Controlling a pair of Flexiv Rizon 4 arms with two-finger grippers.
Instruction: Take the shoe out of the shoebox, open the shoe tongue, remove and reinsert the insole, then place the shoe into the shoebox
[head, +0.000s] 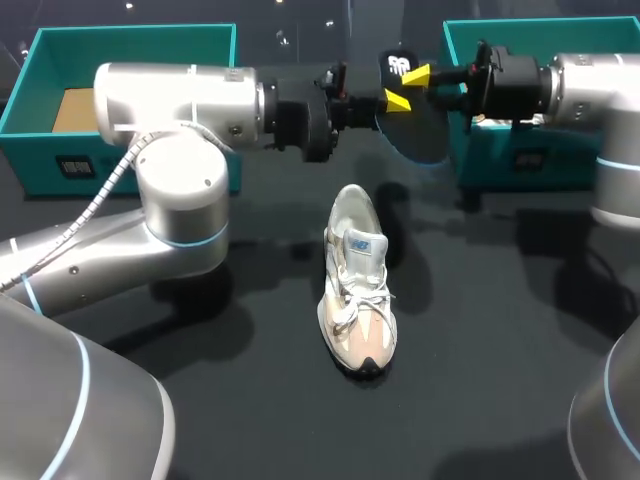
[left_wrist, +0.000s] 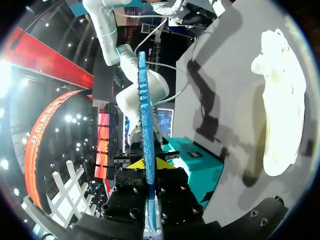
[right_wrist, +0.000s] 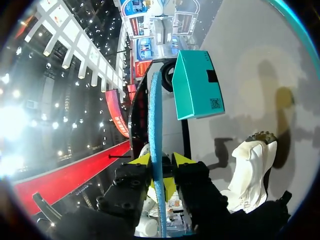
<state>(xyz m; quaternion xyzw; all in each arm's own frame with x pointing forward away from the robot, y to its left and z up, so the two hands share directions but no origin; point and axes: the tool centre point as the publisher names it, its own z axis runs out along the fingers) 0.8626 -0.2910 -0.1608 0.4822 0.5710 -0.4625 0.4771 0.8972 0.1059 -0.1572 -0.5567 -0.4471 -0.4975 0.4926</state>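
Head view: at the far left of the desk (head: 480, 350) stands the left teal box (head: 30, 140), open-topped, with a brown cardboard piece inside. The left arm (head: 180, 100) comes across in front of it. Its left hand (head: 395, 100) is clenched on the insole (head: 420, 135), which hangs above the desk between the two boxes. The shoe (head: 358, 290) stands on its sole mid-desk, nearer the robot than the insole, apart from both hands, with its dark toe toward the robot. The right hand (head: 417, 75) is letting go of the same insole from the other side, in front of the right teal box (head: 520, 165).

In the left wrist view the insole (left_wrist: 145, 125) shows edge-on, blue, pinched between the fingers. The right wrist view shows the same insole edge-on, its fingers (right_wrist: 142, 160) opening on both sides of it.
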